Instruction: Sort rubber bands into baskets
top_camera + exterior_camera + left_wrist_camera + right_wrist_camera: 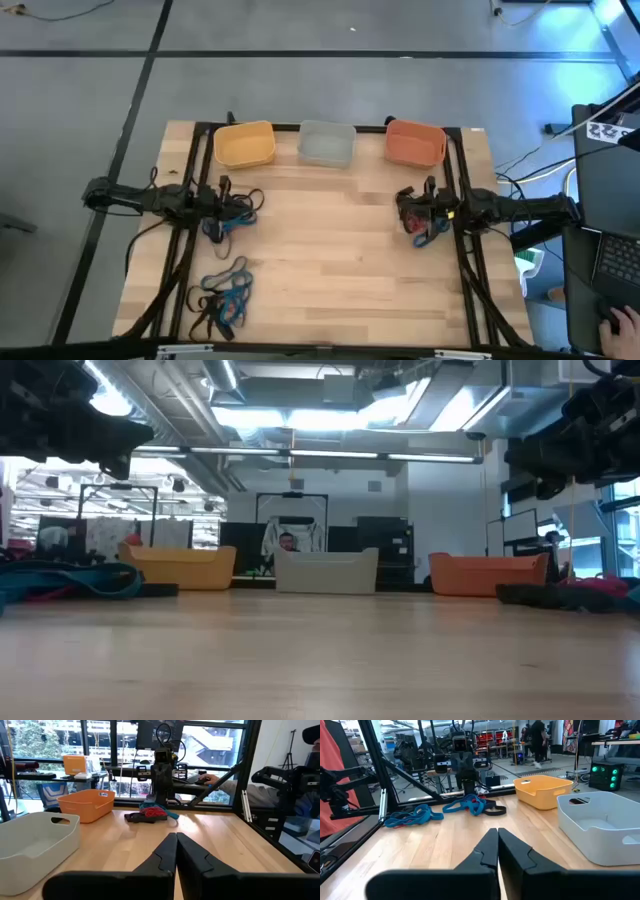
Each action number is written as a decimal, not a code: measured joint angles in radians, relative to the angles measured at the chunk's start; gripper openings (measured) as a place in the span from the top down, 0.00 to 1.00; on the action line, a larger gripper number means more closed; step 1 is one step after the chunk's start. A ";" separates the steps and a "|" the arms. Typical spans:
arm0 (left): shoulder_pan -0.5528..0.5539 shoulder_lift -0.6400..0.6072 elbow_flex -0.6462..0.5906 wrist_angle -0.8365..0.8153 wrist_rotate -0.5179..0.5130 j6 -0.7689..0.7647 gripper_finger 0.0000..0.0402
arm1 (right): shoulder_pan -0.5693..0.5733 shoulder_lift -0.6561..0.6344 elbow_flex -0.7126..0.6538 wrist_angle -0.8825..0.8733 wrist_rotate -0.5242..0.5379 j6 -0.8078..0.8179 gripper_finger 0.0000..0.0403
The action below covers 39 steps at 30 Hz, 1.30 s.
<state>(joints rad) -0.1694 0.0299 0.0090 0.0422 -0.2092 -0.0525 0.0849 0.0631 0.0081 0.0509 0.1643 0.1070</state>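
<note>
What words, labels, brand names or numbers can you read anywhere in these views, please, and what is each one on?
No text can be read in any view.
White label on the dark equipment right of the table, high view: black marks, too small to read.
Yellow basket, grey basket, orange basket: no lettering shows.
Left gripper and right gripper: no markings show.

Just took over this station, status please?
Left gripper and right gripper shut, empty, hovering. Rubber bands piled on table; baskets look empty. Nothing blocking.
</note>
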 joint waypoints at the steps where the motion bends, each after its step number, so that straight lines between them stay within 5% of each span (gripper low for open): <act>1: 0.000 0.000 0.000 0.000 0.000 0.000 0.99 | 0.000 0.000 0.000 0.000 0.000 0.000 0.96; 39: 0.000 0.000 0.000 0.000 -0.001 0.059 0.99 | 0.000 0.000 0.000 0.000 0.000 0.000 0.96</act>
<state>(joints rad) -0.1693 0.0298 0.0090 0.0423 -0.2104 0.0063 0.0849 0.0631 0.0079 0.0509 0.1646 0.1070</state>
